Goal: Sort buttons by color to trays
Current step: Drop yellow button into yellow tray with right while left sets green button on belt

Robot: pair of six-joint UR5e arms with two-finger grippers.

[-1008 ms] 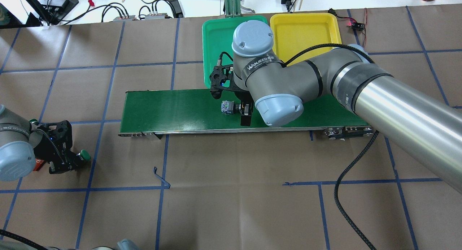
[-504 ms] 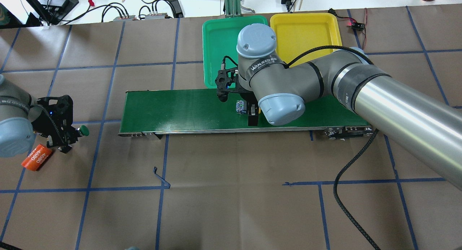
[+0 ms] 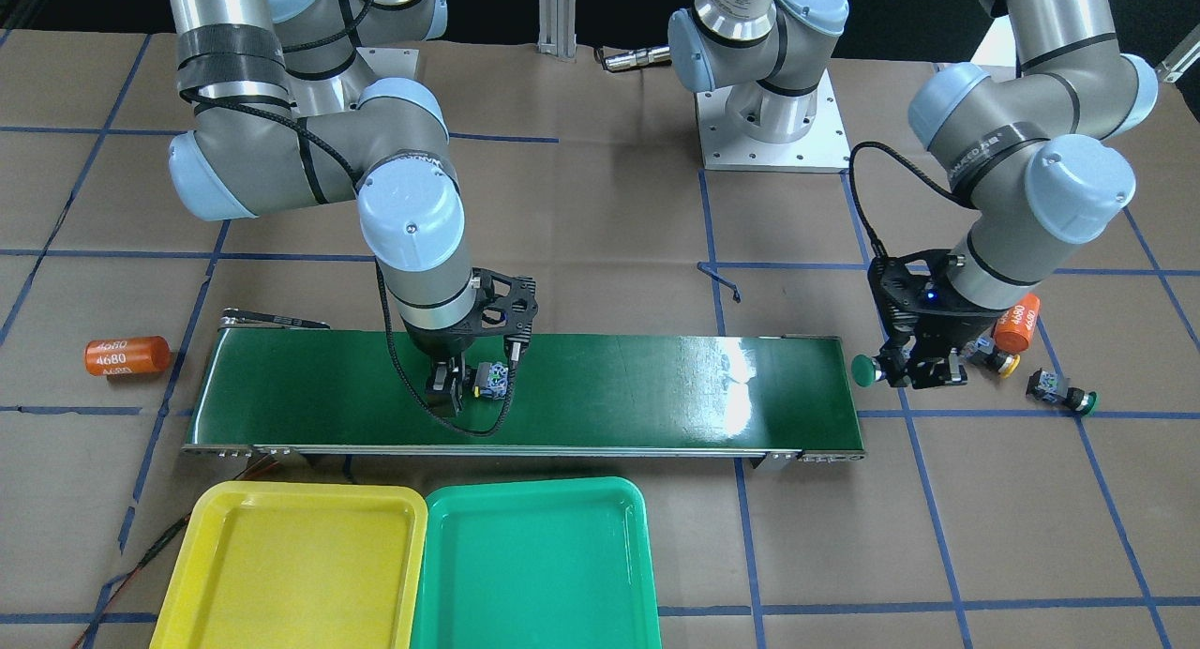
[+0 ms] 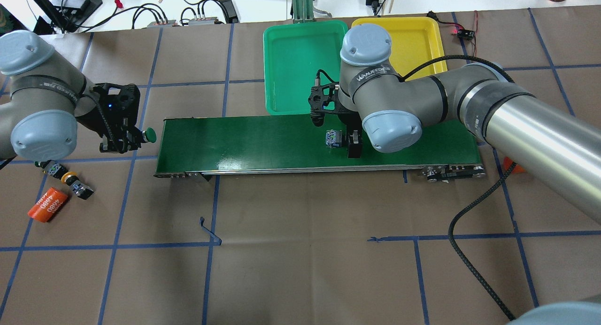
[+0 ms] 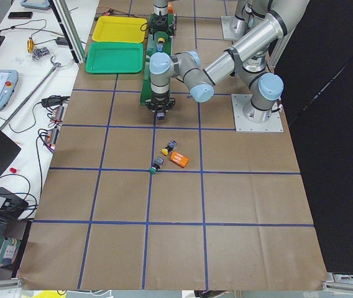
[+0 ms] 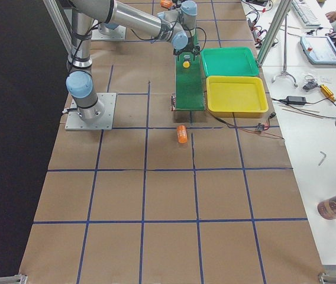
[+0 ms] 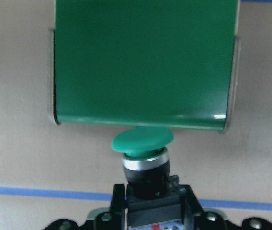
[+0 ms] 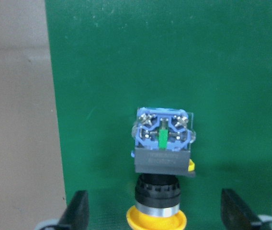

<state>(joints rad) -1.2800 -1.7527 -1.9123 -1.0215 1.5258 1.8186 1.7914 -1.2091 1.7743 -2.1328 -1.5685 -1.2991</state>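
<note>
Green button [image 4: 149, 135], clamped in left gripper [image 7: 150, 207], is now lifted to belt's [image 4: 235, 137] 9 o'clock end for feeding; wide-open right gripper [image 8: 156, 213] straddles yellow button [image 8: 161, 163].

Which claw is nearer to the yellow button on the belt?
Right. The right claw hangs open over the yellow button, a finger on each side. The left claw is beyond the belt's other end, holding a green button.

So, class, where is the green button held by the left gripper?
Overhead view: the green button is in the left gripper, just off the conveyor belt's left end, cap facing it.
</note>
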